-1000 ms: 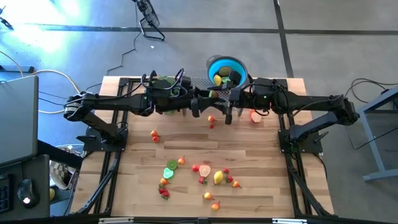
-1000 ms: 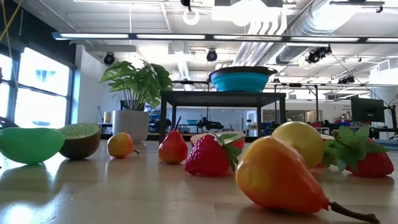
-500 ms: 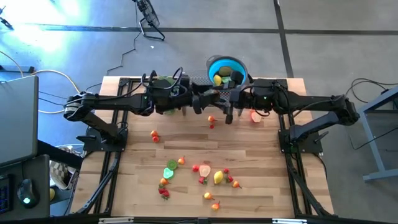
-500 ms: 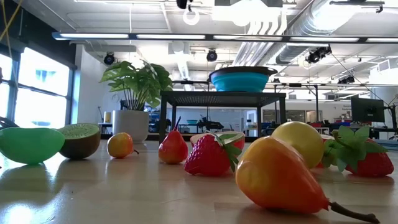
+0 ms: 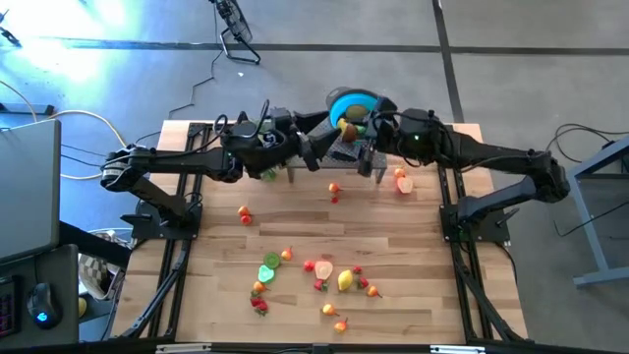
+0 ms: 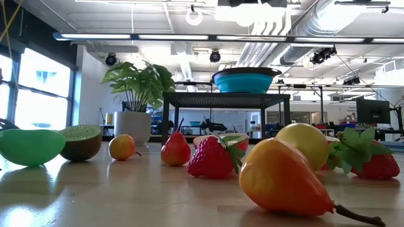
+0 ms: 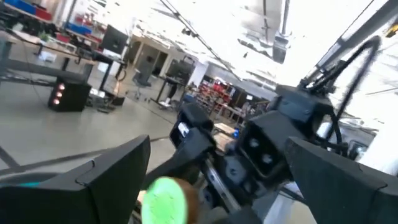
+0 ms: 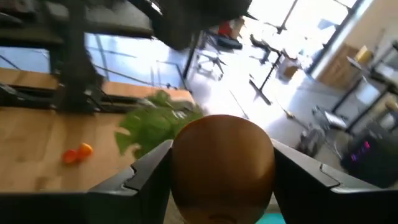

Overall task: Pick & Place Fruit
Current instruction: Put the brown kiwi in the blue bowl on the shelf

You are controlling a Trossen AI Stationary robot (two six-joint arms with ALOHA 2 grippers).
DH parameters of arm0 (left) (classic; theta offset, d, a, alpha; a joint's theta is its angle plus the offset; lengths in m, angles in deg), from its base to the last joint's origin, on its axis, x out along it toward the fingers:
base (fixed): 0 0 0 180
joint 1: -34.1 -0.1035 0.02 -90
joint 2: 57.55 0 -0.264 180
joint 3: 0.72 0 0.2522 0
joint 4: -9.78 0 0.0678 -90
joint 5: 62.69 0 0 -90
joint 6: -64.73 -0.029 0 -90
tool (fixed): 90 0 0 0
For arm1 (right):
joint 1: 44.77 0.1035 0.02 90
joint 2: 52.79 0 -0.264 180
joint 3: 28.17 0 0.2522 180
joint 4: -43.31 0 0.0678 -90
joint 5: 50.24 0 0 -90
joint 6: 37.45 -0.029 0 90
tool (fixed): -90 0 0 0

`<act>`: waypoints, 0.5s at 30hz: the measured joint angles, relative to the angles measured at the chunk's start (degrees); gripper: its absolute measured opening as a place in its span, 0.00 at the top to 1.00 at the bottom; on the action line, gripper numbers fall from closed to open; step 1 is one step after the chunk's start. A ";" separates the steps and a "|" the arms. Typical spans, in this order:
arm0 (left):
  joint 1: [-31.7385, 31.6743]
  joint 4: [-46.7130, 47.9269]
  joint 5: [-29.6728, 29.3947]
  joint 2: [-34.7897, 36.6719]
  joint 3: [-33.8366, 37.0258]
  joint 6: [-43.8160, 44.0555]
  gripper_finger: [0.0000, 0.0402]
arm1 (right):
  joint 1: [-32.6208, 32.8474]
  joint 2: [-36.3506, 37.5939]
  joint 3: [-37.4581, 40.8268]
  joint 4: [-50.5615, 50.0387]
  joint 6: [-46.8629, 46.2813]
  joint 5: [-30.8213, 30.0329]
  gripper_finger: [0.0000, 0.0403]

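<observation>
My right gripper (image 8: 222, 186) is shut on a brown kiwi half (image 8: 222, 155) and hovers by the blue bowl (image 5: 356, 98) at the table's far edge; a sliver of the bowl's rim (image 8: 268, 218) shows below it. The kiwi's green cut face (image 7: 165, 199) faces my left gripper (image 7: 217, 168), which stands open just left of it with nothing between its fingers. In the high view my left gripper (image 5: 316, 147) and right gripper (image 5: 362, 133) are close together. More fruit (image 5: 319, 275) lies on the wood near the front edge. My right gripper pinches the kiwi half by its brown skin (image 8: 181, 168) between its two fingers, one on either side. The fingers come roughly level from the table's right side. The kiwi is lifted clear of the table, its cut face turned away toward the left arm.
The bowl sits on a black stand (image 6: 221, 98) with a leafy potted plant (image 6: 139, 82) to its left. A red piece (image 5: 403, 183), a small red fruit (image 5: 334, 189) and an orange one (image 5: 244, 211) lie on the table (image 5: 413, 295) mid-way back.
The two grippers, which met over the middle of the table's far part, are still close together. My right gripper has swung toward the far edge and the bowl with the kiwi. My left gripper has rolled and tipped upward almost in place.
</observation>
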 joint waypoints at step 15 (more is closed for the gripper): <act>0.07 0.43 -2.55 0.00 0.00 -0.17 0.09 | -13.68 -2.32 0.00 -4.27 -5.28 3.09 0.45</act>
